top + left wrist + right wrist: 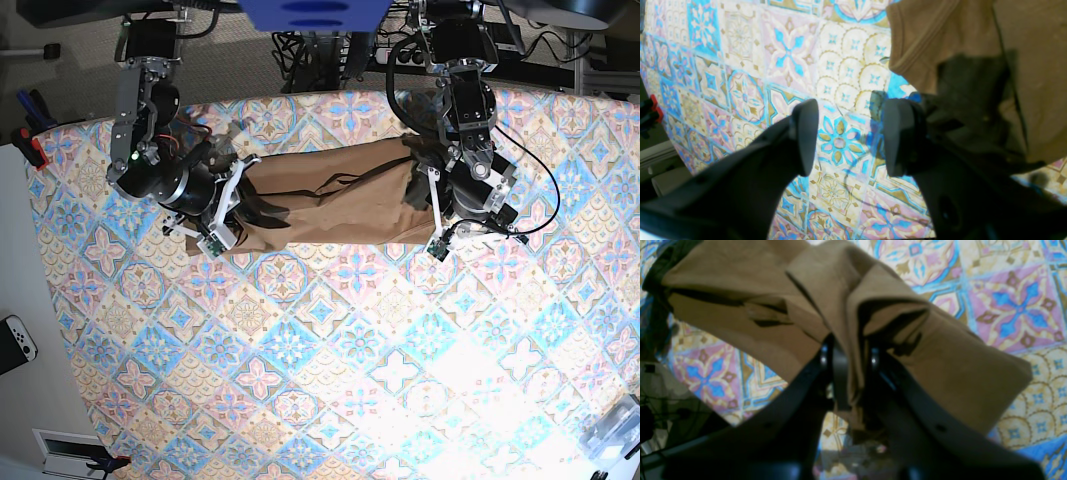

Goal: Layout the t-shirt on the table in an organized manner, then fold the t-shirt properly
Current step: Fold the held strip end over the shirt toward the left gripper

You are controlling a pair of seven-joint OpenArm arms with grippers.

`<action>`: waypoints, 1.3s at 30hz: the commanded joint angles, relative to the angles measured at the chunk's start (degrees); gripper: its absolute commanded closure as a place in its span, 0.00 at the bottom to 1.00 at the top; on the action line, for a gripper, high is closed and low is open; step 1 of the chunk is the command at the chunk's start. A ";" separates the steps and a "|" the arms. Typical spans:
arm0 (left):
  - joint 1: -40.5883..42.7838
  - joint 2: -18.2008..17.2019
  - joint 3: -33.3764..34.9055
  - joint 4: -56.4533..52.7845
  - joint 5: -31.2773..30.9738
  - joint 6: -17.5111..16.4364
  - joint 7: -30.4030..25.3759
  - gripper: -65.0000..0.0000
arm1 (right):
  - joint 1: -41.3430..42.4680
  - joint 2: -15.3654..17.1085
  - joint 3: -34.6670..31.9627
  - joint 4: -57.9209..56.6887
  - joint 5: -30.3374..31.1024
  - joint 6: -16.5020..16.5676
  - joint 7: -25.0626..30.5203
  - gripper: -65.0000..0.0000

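OK | 1 t-shirt point(320, 205), bunched lengthwise on far part of table point(330, 370) | 2 arms | right gripper point(848, 373) jaws clamped on a shirt fold | left gripper point(845, 136) jaws spread, empty, over table just beside shirt edge

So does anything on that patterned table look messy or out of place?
Yes: the t-shirt lies bunched in a creased roll near the table's far edge, not spread flat. The right gripper pinches a fold of it.
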 commanded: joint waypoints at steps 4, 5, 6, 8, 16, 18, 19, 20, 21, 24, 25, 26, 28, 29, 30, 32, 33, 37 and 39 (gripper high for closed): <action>-0.74 0.08 -0.02 1.00 0.10 0.32 -0.44 0.53 | 0.77 0.34 0.20 0.85 0.81 0.17 1.13 0.86; -0.74 0.08 -0.02 1.00 0.10 0.32 -0.44 0.53 | 0.77 0.43 0.20 0.85 0.81 0.17 1.13 0.80; -0.74 0.08 -0.02 1.00 0.10 0.32 -0.44 0.53 | 0.77 0.43 0.11 0.85 0.81 0.26 1.04 0.74; -0.83 0.08 -0.02 1.00 0.10 0.32 -0.44 0.53 | 0.77 0.51 -0.68 0.85 0.81 0.43 1.04 0.66; -0.74 0.17 -0.02 1.00 0.10 0.32 -0.44 0.53 | 1.21 0.60 -15.01 0.94 0.81 0.43 1.48 0.60; -0.74 0.17 -0.02 1.00 0.10 0.32 -0.44 0.53 | 2.26 0.43 -17.03 0.94 0.81 0.34 1.57 0.60; -0.74 0.17 -0.02 1.00 0.10 0.32 -0.44 0.53 | 2.62 0.34 -17.47 1.12 0.81 0.34 1.57 0.60; -0.74 0.17 -0.02 1.00 0.10 0.32 -0.44 0.53 | 3.06 0.34 -17.73 1.29 0.81 0.34 1.57 0.60; -0.74 0.17 -0.02 1.00 0.10 0.32 -0.44 0.53 | 3.76 0.25 -17.73 1.38 0.81 0.34 1.57 0.60; -0.74 0.17 -0.02 1.00 0.10 0.32 -0.44 0.53 | 6.22 0.16 -17.65 1.38 0.81 0.34 1.66 0.66; -0.74 0.17 -0.02 1.00 0.10 0.32 -0.44 0.53 | 7.01 0.16 -17.56 1.38 0.81 0.34 1.66 0.72; -0.74 0.17 -0.02 1.00 0.10 0.32 -0.44 0.53 | 7.71 0.16 -17.56 1.47 0.81 0.26 1.57 0.80; -0.74 0.17 -0.02 1.00 0.10 0.32 -0.44 0.53 | 8.33 0.25 -16.77 1.47 0.90 0.26 1.04 0.97; -0.74 0.17 -0.02 1.00 0.10 0.32 -0.44 0.53 | 8.24 0.25 -15.62 1.47 0.90 0.26 0.95 1.00; -0.74 0.17 -0.02 1.00 0.10 0.32 -0.44 0.53 | 8.07 0.25 -13.95 1.47 0.90 0.26 0.95 1.00; -0.74 0.17 -0.02 1.00 0.10 0.32 -0.44 0.53 | 7.98 0.25 -10.44 1.47 0.90 0.26 -0.28 1.00; -0.74 0.17 -0.02 1.00 0.10 0.32 -0.44 0.53 | 7.98 0.25 -8.68 1.47 0.90 0.26 -1.16 1.00; -0.74 0.17 -0.02 1.00 0.10 0.32 -0.44 0.53 | 8.07 0.34 -6.22 1.29 0.90 0.43 -1.16 1.00; -0.83 0.17 -0.02 1.00 0.10 0.32 -0.44 0.53 | 8.07 0.60 -5.43 0.68 0.90 0.52 -0.72 1.00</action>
